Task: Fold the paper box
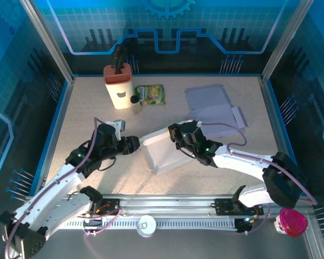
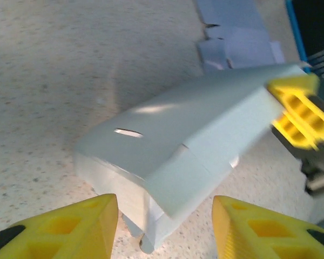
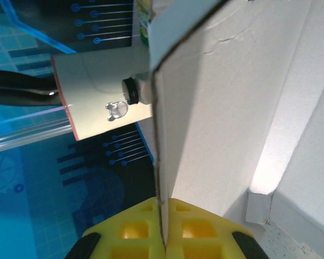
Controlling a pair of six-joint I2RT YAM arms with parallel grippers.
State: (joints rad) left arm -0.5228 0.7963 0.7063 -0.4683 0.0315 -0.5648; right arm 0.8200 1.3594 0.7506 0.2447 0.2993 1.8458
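Note:
The white paper box [image 1: 164,154] sits partly folded at the table's middle, its lid panel raised at a slant. In the left wrist view the box [image 2: 183,145] has a slot in its top, and its near corner lies between my left gripper's [image 2: 164,229] yellow fingers [image 2: 70,226] without touching them; this gripper [image 1: 134,144] is open at the box's left side. My right gripper [image 1: 178,141] is shut on the lid's edge, seen as yellow fingertips [image 2: 299,110] at the panel's far end. The thin cardboard edge [image 3: 161,162] runs down between the closed right gripper [image 3: 164,229].
Flat lilac box blanks [image 1: 213,108] lie at the back right. A white and orange holder [image 1: 119,83] with a black tool stands at the back left, next to a green snack bag [image 1: 150,94]. A pink cup [image 1: 291,222] sits off the table's near right corner.

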